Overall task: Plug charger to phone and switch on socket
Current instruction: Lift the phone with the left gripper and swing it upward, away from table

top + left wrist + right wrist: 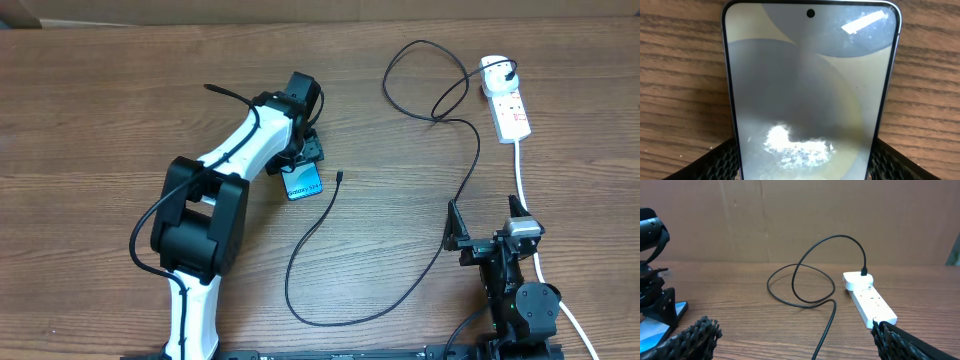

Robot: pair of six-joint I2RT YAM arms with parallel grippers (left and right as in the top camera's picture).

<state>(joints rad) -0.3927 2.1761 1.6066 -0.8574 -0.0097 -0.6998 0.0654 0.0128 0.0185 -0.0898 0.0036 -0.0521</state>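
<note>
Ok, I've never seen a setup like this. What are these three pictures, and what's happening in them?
Two robot arms, the left arm and the right arm, work at a wooden table. The overhead picture looks down on everything; the other two come from a camera on each wrist. On the table lie the phone, the socket, and the charger, a thin black cable plugged into the socket, its small tip loose beside the phone. The left jaws stand either side of the phone; whether they squeeze it is unclear. The right jaws are wide open, holding nothing.
</note>
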